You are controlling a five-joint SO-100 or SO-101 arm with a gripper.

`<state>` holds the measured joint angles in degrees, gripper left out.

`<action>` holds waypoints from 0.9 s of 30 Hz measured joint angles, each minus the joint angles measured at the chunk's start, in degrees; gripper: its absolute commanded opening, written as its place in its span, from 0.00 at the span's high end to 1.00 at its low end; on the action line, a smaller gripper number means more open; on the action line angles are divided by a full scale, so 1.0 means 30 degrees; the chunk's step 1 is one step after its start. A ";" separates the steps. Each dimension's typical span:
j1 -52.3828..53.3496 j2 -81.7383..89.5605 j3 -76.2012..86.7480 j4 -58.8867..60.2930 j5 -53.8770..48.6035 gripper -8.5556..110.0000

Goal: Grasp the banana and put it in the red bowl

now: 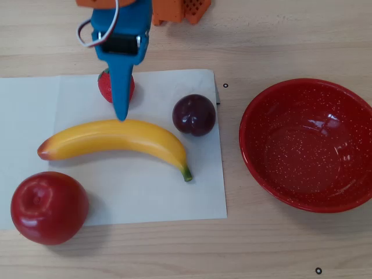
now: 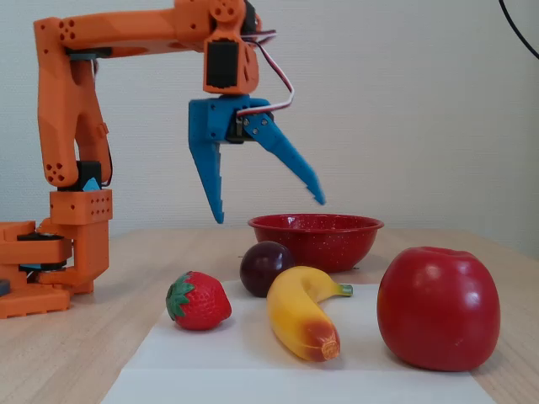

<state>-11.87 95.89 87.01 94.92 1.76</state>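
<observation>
Gripper (image 2: pixel 269 210) hangs spread wide above banana (image 1: pixel 116 142), nothing held. Risk: glossy curved skin may slip, or descending fingers may nudge strawberry (image 1: pixel 107 86) and plum (image 1: pixel 194 115) nearby.

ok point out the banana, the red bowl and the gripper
banana (image 1: pixel 116 138): overhead view, middle of its yellow body
red bowl (image 1: pixel 250 139): overhead view, left rim
gripper (image 2: pixel 268 212): fixed view, midway between the open blue fingertips
</observation>
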 measured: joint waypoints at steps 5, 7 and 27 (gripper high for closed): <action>-0.0088 -0.1758 -0.1113 0.0146 0.0498 0.37; -0.0059 -0.2461 -0.1348 0.0059 0.0762 0.36; -0.0615 -0.8379 -0.4189 -0.2402 0.2930 0.34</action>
<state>-13.71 70.75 74.44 87.71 10.55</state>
